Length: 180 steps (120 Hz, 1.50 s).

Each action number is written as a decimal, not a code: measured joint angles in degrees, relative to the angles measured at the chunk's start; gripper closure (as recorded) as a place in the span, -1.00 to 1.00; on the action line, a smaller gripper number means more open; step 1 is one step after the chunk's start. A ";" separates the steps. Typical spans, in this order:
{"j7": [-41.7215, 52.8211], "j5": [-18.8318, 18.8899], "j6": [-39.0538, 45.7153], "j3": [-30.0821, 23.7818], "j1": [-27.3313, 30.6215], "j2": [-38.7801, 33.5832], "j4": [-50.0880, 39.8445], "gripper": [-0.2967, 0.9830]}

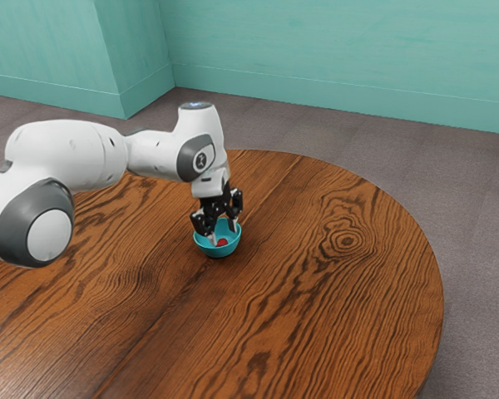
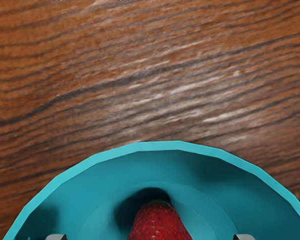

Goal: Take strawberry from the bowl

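straddling strawberry (image 2: 159, 223) in bowl (image 1: 216, 252) | pincer (image 1: 223, 234) parted | arm (image 1: 75, 150) logo (image 1: 202, 161) — illegible

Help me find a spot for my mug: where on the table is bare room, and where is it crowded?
The table is bare from the bowl to the curved edge at the exterior view's right, and from the bowl toward that view's bottom. It's crowded at the bowl: strawberry inside, end effector reaching in.
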 joint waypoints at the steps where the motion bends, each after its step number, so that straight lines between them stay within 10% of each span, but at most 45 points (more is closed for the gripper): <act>1: 0.02 -0.05 0.03 0.00 0.00 0.04 0.01 -0.10; 180: 1.87 -3.09 1.80 0.26 0.94 0.90 -1.59 0.22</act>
